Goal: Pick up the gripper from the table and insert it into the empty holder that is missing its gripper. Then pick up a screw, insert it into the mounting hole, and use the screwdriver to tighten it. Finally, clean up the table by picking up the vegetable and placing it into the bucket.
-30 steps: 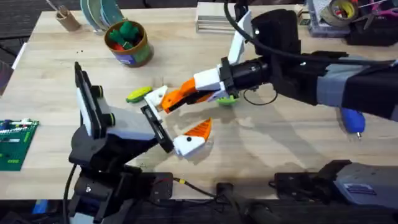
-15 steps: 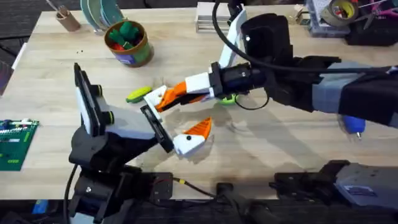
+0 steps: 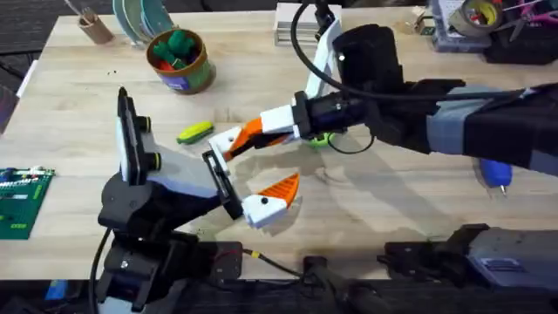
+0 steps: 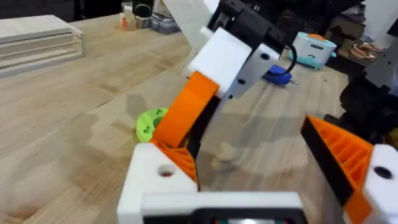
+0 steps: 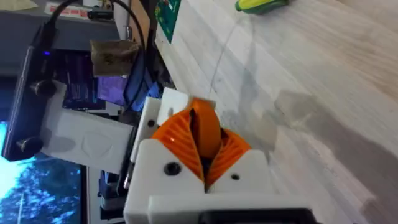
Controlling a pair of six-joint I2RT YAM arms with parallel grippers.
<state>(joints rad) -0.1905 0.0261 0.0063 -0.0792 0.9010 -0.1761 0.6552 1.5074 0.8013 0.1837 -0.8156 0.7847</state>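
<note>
Orange ribbed plastic wedge finger (image 3: 247, 133) mid-frame overhead | pinched in right gripper (image 3: 235, 139), long axis slanting lower left | tip touching the white angular empty holder (image 3: 221, 139) on left gripper (image 3: 248, 174), whose jaws gape wide | looks mid-insertion to me

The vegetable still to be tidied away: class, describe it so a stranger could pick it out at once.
Start at the round golden bucket at the table's far left. Nearer the arms lies the vegetable, alone on bare wood. It is oblong, yellow and green; the toys in the bucket are dark green and red.
</note>
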